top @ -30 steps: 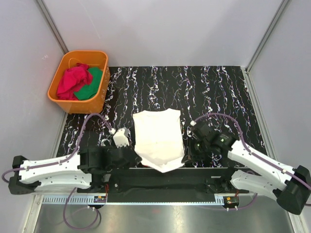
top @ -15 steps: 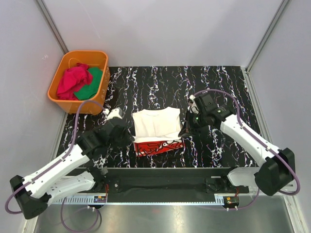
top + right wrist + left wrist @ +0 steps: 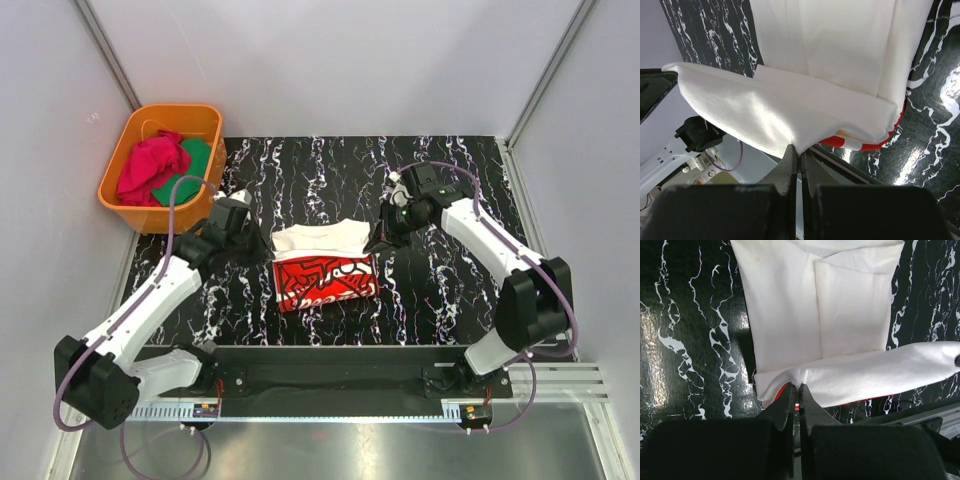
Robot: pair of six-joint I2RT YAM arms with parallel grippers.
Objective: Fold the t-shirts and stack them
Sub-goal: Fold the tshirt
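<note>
Cream-white t-shirt point(image 3: 318, 239) lies at the middle of the black marbled desk point(image 3: 450, 175). Its near hem is raised above its far half, exposing the red and white print on the shirt's underside, toward the near edge. Left claw point(image 3: 796, 391) and right claw point(image 3: 799, 150), each pressed together, pinch the raised hem at its left and right corners. Orange tub point(image 3: 165, 214), by the desk's far left corner, holds crumpled pink-red cloth point(image 3: 150, 168) and green cloth point(image 3: 188, 172).
</note>
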